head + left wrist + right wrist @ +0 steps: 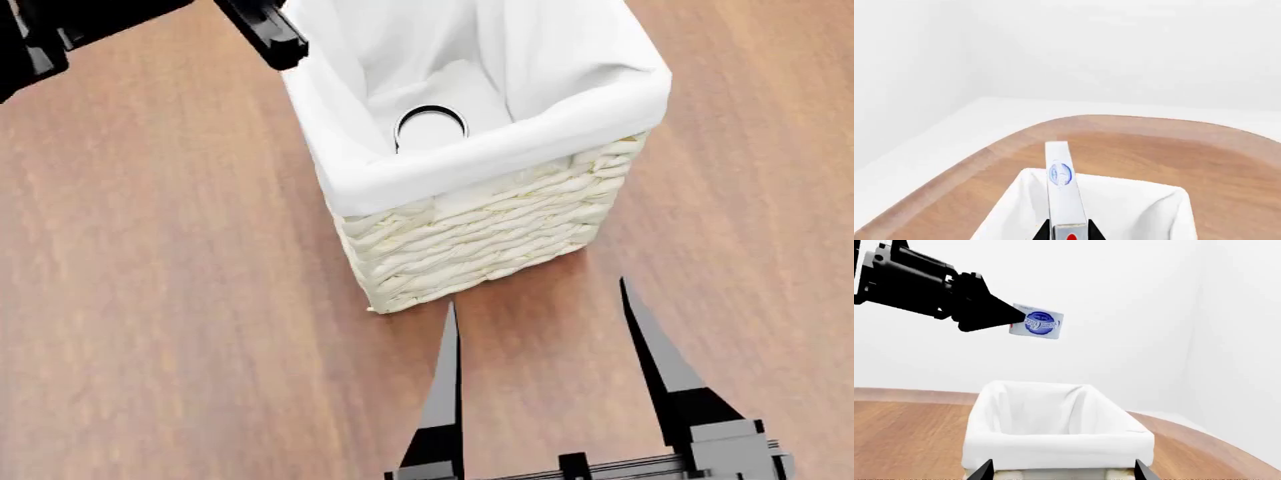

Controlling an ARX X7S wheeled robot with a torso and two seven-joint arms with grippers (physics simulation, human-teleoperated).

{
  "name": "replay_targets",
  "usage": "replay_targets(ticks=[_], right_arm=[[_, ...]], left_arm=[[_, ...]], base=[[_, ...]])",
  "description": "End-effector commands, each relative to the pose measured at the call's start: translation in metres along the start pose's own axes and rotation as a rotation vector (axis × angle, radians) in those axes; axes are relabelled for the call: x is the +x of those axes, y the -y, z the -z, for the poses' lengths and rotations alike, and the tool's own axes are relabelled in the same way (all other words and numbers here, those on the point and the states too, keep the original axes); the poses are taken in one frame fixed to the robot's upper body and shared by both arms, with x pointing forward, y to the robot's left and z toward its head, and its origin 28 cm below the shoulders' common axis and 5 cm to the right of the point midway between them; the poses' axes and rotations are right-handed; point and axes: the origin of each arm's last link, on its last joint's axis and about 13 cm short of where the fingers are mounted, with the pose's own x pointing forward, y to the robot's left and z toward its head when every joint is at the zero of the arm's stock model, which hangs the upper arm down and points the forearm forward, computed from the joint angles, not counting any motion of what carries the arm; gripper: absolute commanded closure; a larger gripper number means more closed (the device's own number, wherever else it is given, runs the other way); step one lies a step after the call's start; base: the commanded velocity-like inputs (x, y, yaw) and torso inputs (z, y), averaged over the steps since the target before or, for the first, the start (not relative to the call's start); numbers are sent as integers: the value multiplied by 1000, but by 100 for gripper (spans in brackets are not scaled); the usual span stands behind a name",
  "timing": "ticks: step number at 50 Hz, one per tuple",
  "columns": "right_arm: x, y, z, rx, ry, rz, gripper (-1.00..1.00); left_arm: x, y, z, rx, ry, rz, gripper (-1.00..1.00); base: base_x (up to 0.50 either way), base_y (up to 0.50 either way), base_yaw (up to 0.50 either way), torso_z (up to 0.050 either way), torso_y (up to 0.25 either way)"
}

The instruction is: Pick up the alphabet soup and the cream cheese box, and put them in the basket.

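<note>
The left gripper [1011, 320] holds the cream cheese box [1037, 323] in the air above the open mouth of the basket [1054, 440], its black jaws pinching one end of the thin white box while the blue oval logo faces outward. From the left wrist view the same box [1062, 185] projects edge-on past the jaws, its red spot down at the gripped end, with the basket's white cloth liner [1134, 205] directly beneath it. The woven wicker basket [481, 235] stands upright on the brown wooden surface [160, 300], the liner [534, 120] folded over its rim. Inside it, on the cloth floor, the alphabet soup [430, 128] stands upright, only its pale lid and dark rim showing from the head view. The left gripper [267, 30] reaches in above the basket's far left corner; the box cannot be made out from this angle. The right gripper [541, 370] hangs just in front of the basket's near wall, its two black jaws spread wide apart and holding nothing. In the right wrist view, its fingertips [984, 470] appear on either side of the basket. The surface's rounded far edge [1134, 120] curves against a plain white backdrop.
</note>
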Motion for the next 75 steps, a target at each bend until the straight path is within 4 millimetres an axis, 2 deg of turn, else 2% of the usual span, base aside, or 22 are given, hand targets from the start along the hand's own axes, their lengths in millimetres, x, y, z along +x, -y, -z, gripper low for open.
replay_targets(ticks=[1,18,36,62,63,75], right_arm=[[-1,-1,1,4,-5,-3,-100],[-1,0,4,9,-14,4,-100],[-1,0,4,15,-15,3,-100],[-2,-1,3,16,-17,-1,-100],[-2,-2,3,14,-16,-1,-100],[-4,-2,4,14,-20,-4,-100]], left_arm=[[12,-10,6,-131,-122,92,100],[21,-5,39,-246,-224,141,100],[21,-4,49,-261,-270,138,100],[19,-4,42,-267,-224,118,100],[19,-5,42,-273,-224,106,-100],[18,-5,43,-285,-217,111,-100]], base=[[0,0,0,0,0],[0,0,0,0,1],[0,0,0,1,1],[0,0,0,0,1],[0,0,0,0,0],[0,0,0,0,0]])
